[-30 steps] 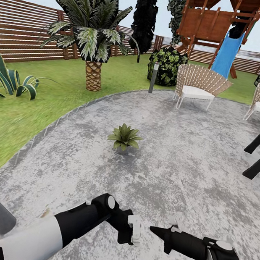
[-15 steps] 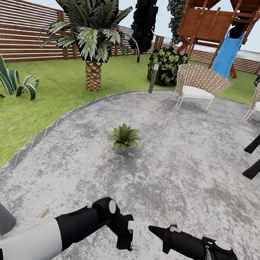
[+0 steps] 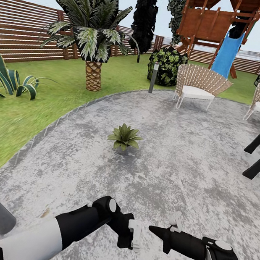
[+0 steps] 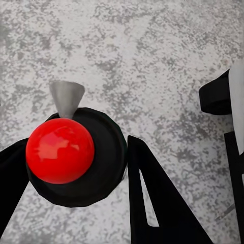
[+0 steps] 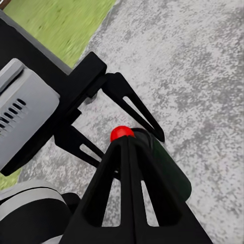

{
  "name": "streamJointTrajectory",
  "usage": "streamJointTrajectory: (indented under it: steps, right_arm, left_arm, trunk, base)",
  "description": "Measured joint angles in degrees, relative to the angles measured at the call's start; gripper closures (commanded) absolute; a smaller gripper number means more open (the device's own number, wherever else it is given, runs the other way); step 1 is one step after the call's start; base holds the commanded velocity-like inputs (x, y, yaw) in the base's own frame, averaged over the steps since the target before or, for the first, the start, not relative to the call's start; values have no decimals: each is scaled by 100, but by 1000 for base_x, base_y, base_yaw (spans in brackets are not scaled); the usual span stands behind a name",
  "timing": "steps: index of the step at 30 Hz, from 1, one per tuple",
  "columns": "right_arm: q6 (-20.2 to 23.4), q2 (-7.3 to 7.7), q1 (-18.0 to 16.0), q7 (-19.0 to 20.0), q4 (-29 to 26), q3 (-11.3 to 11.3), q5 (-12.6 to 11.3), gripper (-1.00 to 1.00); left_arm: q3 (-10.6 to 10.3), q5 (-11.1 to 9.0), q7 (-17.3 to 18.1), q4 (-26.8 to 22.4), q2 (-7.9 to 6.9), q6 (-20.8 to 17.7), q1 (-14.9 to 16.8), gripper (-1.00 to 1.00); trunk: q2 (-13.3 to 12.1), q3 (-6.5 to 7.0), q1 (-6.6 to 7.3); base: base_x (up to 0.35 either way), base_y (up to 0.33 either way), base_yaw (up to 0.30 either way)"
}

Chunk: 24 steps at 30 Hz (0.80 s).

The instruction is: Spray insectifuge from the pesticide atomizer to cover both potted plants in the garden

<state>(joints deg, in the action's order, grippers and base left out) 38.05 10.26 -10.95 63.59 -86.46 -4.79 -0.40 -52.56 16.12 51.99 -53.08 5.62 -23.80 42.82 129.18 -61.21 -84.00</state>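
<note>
Left gripper (image 3: 159, 231) grips pesticide atomizer (image 5: 162, 162), no label legible

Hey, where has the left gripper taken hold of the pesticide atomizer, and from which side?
Probably the round dark body of the pesticide atomizer, just below the red neck. The left gripper holds it between its fingers, across the sides, clear of the trigger head.

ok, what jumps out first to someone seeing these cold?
The red neck of the pesticide atomizer, seen end-on between the black fingers in the left wrist view. In the head view, both grippers meet low over the grey patio, with one potted plant standing alone ahead.
</note>
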Motion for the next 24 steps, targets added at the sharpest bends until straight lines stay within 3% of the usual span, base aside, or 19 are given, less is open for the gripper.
streamJointTrajectory:
  steps: [24]
  right_arm:
    - [2, 2, 0, -7, 0, -2, 0, 100]
  left_arm:
    - [-15, 3, 2, -19, 71, -6, 12, 100]
  trunk:
    - [0, 0, 0]
  base:
    - [0, 0, 0]
